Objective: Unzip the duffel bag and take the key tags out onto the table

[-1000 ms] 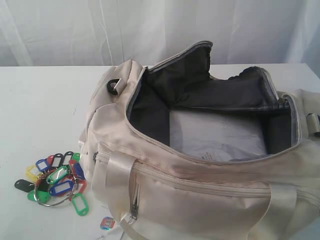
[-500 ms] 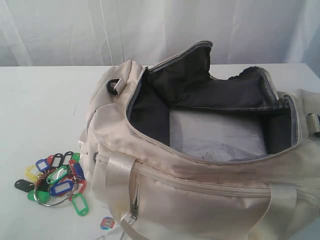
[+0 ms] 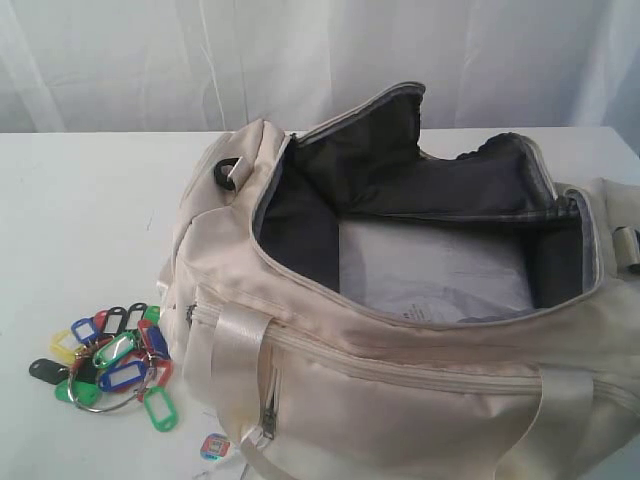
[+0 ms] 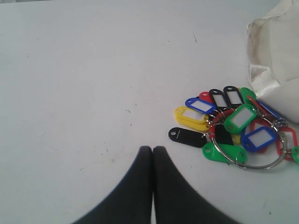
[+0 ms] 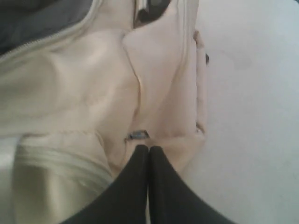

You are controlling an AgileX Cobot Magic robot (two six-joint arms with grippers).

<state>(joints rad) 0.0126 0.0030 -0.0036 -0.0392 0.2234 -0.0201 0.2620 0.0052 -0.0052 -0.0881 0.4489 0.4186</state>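
- While the duffel bag [image 3: 400, 400] lies unzipped with its main mouth gaping wide, you can look straight down onto its dark grey lining [image 3: 300, 230] and a pale flat sheet [image 3: 430, 270] on the floor of the compartment.
- You find the key tags [image 3: 110, 360] outside the bag, spread on the table [image 3: 70, 220] just beside the bag's left end in the exterior view (red, blue, green, yellow and black ones, all on one metal ring).
- You also see a small red-and-blue paper tag [image 3: 214, 446] on the table by the bag's front corner, apart from the bunch.
- You can make out a black D-ring [image 3: 228, 172] on the bag's upper left end.
- Your left gripper [image 4: 152, 150] has its two dark fingers pressed together with nothing between them; it hangs over bare table near the bunch and touches no tag.
- Your right gripper [image 5: 148, 149] is likewise closed on nothing, its tips over the cream fabric at one end of the bag, close to a small metal fitting [image 5: 138, 135]; whether the tips touch the fabric you cannot tell.
- Behind the table you have a white curtain [image 3: 300, 60] as backdrop.
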